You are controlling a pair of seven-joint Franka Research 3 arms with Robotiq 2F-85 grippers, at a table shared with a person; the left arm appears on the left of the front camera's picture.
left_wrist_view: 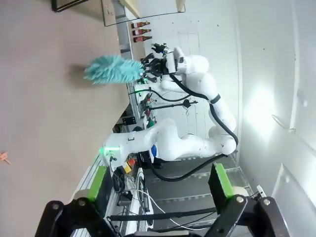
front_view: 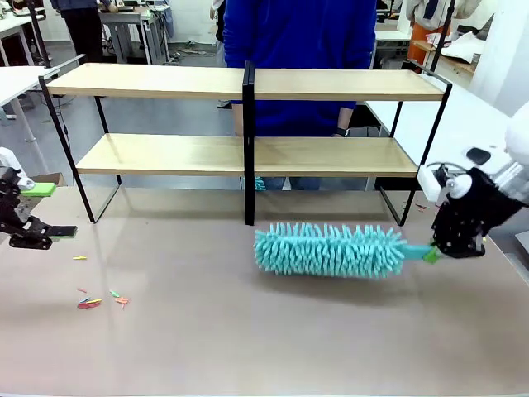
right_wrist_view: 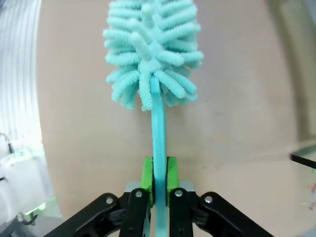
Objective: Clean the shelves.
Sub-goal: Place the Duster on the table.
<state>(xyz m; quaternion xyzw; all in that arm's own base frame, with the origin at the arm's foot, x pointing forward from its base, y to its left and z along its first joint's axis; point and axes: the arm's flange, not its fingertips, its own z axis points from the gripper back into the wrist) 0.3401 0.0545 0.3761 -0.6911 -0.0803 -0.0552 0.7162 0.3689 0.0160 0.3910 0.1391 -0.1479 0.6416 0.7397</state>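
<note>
1. Green-padded left gripper (front_view: 40, 211) sits open and empty at the near left edge of the table (front_view: 248, 347); small coloured scraps (front_view: 97, 299) lie just right of it, and a careless sweep could scatter them.
2. Wooden shelves (front_view: 248, 120) stand at the far side, two boards in a black frame with a centre post (front_view: 248, 141). A person (front_view: 299, 50) stands behind them, so pushing too far risks a knock.
3. Teal duster (front_view: 329, 250) lies low in front of the right half, near the frame's foot; its handle is clamped edge-on between the pads of the right gripper (right_wrist_view: 157, 185). That thin handle may twist in the grip under load.
4. Open room lies near and centre; the post and right leg (front_view: 421, 157) are snag points.
</note>
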